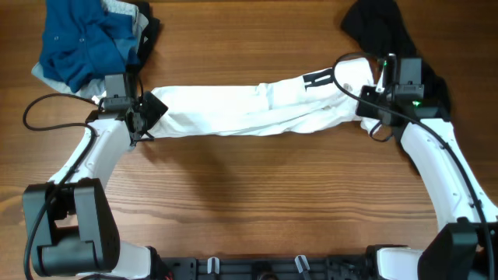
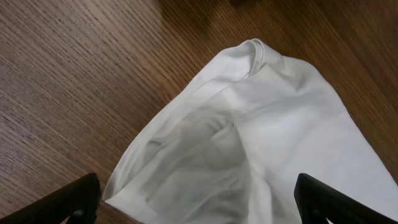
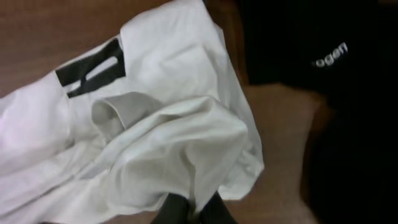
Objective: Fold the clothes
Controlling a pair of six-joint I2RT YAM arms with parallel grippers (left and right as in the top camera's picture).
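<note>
Both arms stretch to opposite ends of the white shirt (image 1: 249, 113) on the surface (image 1: 249, 194): left tool (image 2: 199, 202) wide open over one end, right tool (image 3: 189, 211) pinched shut on fabric at the other.

This looks like a robot test bench in a lab or workshop rather than a home. A wood-grain tabletop (image 1: 257, 202) fills every view to the edges, so the room around it cannot be told. A white shirt (image 1: 249, 109) lies stretched across the middle; at its left end stands a white-and-black left arm (image 1: 101, 155), at its right end the right arm (image 1: 440, 155); a loose black cable (image 1: 26, 115) loops beside the shirt's left end; a small green light (image 1: 417, 102) glows just beside its right end; in front of the shirt a black rail (image 1: 264, 268) carries both arm bases; behind its left end lies a blue and grey heap of clothes (image 1: 82, 39), behind its right end a black garment (image 1: 381, 27).
</note>
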